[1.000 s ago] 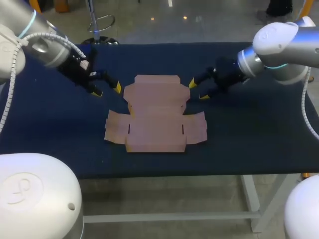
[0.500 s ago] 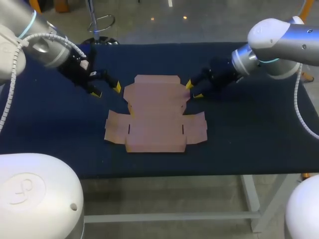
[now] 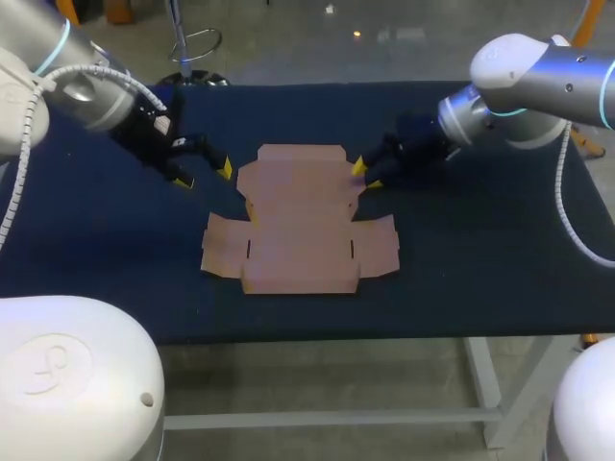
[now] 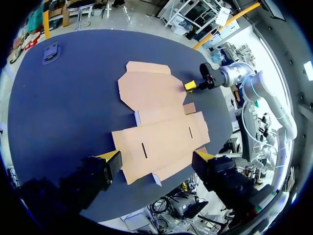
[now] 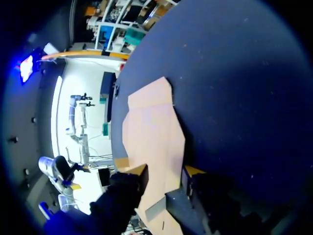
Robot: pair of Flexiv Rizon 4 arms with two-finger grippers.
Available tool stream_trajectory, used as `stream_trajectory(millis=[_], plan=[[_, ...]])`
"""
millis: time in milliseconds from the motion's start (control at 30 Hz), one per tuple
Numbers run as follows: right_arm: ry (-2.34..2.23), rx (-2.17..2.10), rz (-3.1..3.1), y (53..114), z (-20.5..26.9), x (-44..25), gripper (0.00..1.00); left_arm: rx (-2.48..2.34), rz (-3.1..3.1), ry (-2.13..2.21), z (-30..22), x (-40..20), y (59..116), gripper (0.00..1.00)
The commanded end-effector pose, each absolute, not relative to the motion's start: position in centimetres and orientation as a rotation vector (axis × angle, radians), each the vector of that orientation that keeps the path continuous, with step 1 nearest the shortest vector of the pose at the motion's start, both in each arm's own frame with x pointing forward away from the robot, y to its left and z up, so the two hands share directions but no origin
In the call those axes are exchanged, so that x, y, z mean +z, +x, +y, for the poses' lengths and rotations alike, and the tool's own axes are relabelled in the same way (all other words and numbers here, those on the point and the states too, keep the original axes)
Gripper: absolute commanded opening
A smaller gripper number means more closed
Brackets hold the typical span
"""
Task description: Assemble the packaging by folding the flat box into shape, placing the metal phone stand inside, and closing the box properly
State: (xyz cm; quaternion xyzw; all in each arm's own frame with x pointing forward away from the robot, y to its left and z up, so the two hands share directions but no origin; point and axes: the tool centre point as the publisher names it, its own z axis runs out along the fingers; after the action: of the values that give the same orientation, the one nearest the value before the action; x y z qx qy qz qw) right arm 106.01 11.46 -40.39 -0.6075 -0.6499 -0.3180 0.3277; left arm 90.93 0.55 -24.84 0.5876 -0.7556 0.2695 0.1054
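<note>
- Two arms are hanging over the desk (image 3: 96,250), and nothing is folded yet. The flat box (image 3: 300,219) is lying spread out in the middle of the dark desk, with all its flaps down.
- What is the right gripper (image 3: 366,174) doing?
- It is sitting right at the far right edge of the box. Its jaws are standing a little apart. In the right wrist view, a corner of the cardboard is lying between them. I am not seeing them pinching it.
- And the left gripper (image 3: 205,173)?
- It is hanging just beside the far left edge of the box, not touching it. Its jaws are standing wide and holding nothing.
- Where is the phone stand hiding?
- I am not seeing it for sure. In the left wrist view, a small grey thing (image 4: 50,51) is lying near a far corner of the desk, well apart from the box. It may be the stand, but it is too small to tell.
- So how much is getting done?
- Hardly any, I am thinking. The job is only starting. The walls are needing to go up, the stand is needing to go in, and the lid is needing to close. None of that is showing yet.
</note>
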Motion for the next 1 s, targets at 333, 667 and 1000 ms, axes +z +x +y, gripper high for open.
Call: stream_trajectory(millis=[333, 667, 1000], plan=[[-1.475, -0.782, -1.656, 107.3, 12.6, -42.4, 0.44, 0.779, -2.224, 1.777, 0.5, -24.5, 90.1, 1.0], [-1.435, -0.806, -1.639, 107.7, 13.8, -42.7, 0.43, 0.776, -2.22, 1.792, 0.7, -24.4, 89.7, 1.0], [-1.356, -0.878, -1.56, 108.1, 14.4, -43.2, 0.25, 0.776, -2.214, 1.777, 0.5, -24.6, 89.4, 1.0]])
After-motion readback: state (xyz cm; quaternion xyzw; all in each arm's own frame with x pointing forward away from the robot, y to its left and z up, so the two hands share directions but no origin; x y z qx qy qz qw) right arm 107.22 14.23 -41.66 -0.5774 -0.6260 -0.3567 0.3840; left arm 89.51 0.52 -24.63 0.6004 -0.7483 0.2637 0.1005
